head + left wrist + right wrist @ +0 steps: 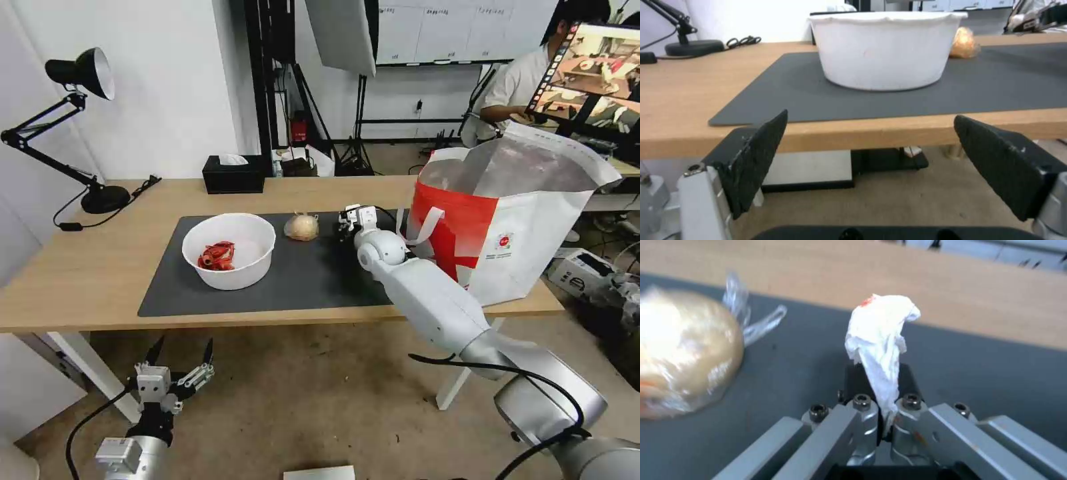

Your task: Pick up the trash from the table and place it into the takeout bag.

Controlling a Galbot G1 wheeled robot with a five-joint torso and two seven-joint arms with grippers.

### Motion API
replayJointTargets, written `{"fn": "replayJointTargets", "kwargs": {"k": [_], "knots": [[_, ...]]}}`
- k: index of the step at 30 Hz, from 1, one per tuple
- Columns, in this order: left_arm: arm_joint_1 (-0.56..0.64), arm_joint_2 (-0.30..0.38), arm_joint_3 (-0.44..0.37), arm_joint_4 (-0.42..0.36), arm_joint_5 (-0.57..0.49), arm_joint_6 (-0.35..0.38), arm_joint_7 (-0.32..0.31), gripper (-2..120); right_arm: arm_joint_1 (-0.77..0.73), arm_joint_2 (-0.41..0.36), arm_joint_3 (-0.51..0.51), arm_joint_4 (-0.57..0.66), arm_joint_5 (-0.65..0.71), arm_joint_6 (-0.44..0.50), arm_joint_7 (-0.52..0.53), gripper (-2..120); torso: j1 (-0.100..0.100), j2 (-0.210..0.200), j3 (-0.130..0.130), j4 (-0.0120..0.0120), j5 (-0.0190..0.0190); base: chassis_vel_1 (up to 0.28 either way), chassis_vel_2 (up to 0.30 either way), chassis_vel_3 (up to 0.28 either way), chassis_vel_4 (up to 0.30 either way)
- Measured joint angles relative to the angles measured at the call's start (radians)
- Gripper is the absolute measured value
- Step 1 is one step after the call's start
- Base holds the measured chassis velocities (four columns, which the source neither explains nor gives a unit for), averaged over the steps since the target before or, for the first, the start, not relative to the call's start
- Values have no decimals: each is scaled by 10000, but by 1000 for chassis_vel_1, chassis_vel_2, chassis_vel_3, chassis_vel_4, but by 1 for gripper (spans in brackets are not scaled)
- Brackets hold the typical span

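Item: tissue lump (880, 340), white with a small red stain at its top. Pinched at its lower end between the pressed-together fingers of the right gripper (882, 396), above the dark grey mat (300, 280); most of the tissue stands free above the fingers.

Adjacent: beige wrapped ball (302, 227), just beside the right gripper on the mat, apart from the tissue. White bowl (229, 250) with red scraps (217, 255), farther along the mat toward the robot's left.

Destination: takeout bag (527, 220), upright at the right end of the table (80, 267), mouth open, silver lining showing, one white handle hanging on the near side.

Left gripper (180, 367): parked just in front of the table's front edge, fingers spread wide, holding nothing.

Handling note, as judgement: the grip takes only a thin tail of tissue, so a smooth lift is advisable. Raise well above the bag's rim, avoid snagging the loop handle, and let go only once over the open mouth.
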Motion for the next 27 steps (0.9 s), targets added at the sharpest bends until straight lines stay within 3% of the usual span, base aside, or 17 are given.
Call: {"fn": "replayJointTargets", "kwargs": {"k": [7, 16, 19, 27], "knots": [[106, 8, -132, -196, -5, 6, 1, 100, -1014, -948, 175, 3097, -213, 219, 1601, 0, -1, 0, -1, 0, 0, 0, 0, 0, 0], [155, -66, -211, -195, -24, -67, 0, 100, -2085, -1382, 529, 4450, -1627, 1787, 1364, 0, -1, 1, -1, -2, 0, 0, 0, 0, 0], [183, -211, -160, -162, 14, -107, 0, 100, -2811, -1399, 746, 5147, -2551, 2883, 1219, 0, -1, 0, 0, 0, 0, 0, 0, 0, 0], [207, -292, -77, -152, 165, -125, 0, 100, -3635, -1341, 1162, 6063, -3624, 3770, 1034, 0, -1, 0, -1, 0, 0, 0, 0, 0, 0]]}}
